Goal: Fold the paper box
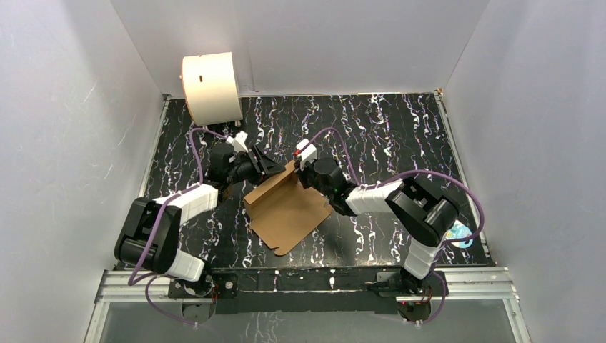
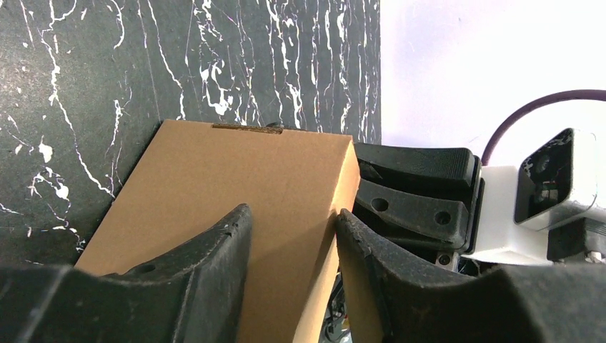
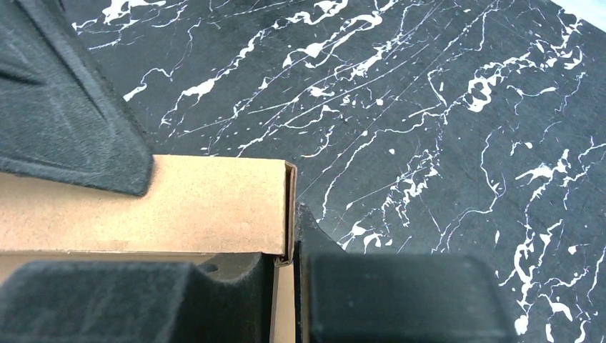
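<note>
The paper box (image 1: 286,211) is a shallow brown cardboard mailer lying partly folded at the middle of the black marbled table. Both grippers meet at its far end. My left gripper (image 1: 268,166) straddles a raised cardboard wall (image 2: 236,186). One finger (image 2: 214,264) rests on its face and the other finger (image 2: 379,271) touches its edge, with the gripper (image 2: 293,214) part open. My right gripper (image 1: 304,171) pinches the corner of a side wall (image 3: 214,204) in a narrow gap between its jaws (image 3: 289,246).
A cream-white cylindrical drum (image 1: 211,87) stands at the back left corner. White walls enclose the table on three sides. A small bluish object (image 1: 457,233) lies near the right arm's elbow at the right edge.
</note>
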Controlling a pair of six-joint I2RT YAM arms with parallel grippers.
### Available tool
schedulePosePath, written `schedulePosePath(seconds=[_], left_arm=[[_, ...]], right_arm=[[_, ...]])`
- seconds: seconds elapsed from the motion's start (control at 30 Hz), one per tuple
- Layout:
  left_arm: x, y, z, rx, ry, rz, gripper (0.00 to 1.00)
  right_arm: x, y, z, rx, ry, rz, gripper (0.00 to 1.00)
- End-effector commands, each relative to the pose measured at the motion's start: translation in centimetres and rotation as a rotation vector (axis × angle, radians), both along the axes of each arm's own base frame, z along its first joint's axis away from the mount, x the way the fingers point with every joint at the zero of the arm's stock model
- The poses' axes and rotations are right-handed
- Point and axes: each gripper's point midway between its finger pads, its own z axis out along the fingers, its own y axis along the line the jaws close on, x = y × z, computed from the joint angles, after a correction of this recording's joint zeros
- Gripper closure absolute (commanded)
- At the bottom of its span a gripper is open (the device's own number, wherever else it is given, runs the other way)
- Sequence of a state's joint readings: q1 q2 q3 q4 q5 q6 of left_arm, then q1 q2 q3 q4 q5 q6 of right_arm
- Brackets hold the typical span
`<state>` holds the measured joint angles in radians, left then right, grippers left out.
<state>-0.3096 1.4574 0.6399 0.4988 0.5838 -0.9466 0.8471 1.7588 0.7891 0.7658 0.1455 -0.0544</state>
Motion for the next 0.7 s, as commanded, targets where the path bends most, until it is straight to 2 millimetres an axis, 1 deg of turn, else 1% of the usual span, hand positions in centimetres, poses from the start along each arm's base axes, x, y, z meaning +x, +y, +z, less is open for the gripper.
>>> schedulePosePath(seconds=[0.0, 0.1, 0.2, 0.3, 0.37, 0.43, 0.53, 0.57, 0.67], left_arm=[[-3.2, -1.4, 1.1, -0.07, 0.038, -0.114, 0.56], [-3.5, -1.5, 0.9, -0.068, 0.046, -0.117, 0.57], [-3.6, -1.3, 0.5, -0.052, 0.051, -0.112, 0.57], [-3.5, -1.2, 0.3, -0.034, 0.051, -0.112, 0.55], [-3.3, -1.1, 0.3, -0.016, 0.043, -0.106, 0.54], [-3.0, -0.7, 0.7, 0.022, 0.026, -0.09, 0.51], [-2.1, 0.3, 1.3, 0.103, -0.01, -0.046, 0.45], [-1.7, 0.6, 1.7, 0.132, -0.028, -0.031, 0.43], [-0.9, 1.8, 2.0, 0.23, -0.044, 0.009, 0.4]], right_arm=[[3.0, -2.5, -0.1, -0.022, -0.044, -0.184, 0.87], [3.1, -2.5, 0.1, 0.0, -0.04, -0.206, 0.87], [2.8, -1.4, 0.4, 0.021, -0.038, -0.151, 0.85], [2.2, -0.3, 0.1, 0.029, -0.027, -0.088, 0.8], [1.9, 0.0, 0.1, 0.037, -0.028, -0.064, 0.77], [1.7, -0.2, 0.2, 0.044, -0.033, -0.06, 0.75], [1.3, -0.7, 1.1, 0.056, -0.053, -0.059, 0.7], [1.1, -0.9, 1.3, 0.057, -0.056, -0.059, 0.67], [0.6, -1.5, 2.0, 0.045, -0.059, -0.052, 0.58]])
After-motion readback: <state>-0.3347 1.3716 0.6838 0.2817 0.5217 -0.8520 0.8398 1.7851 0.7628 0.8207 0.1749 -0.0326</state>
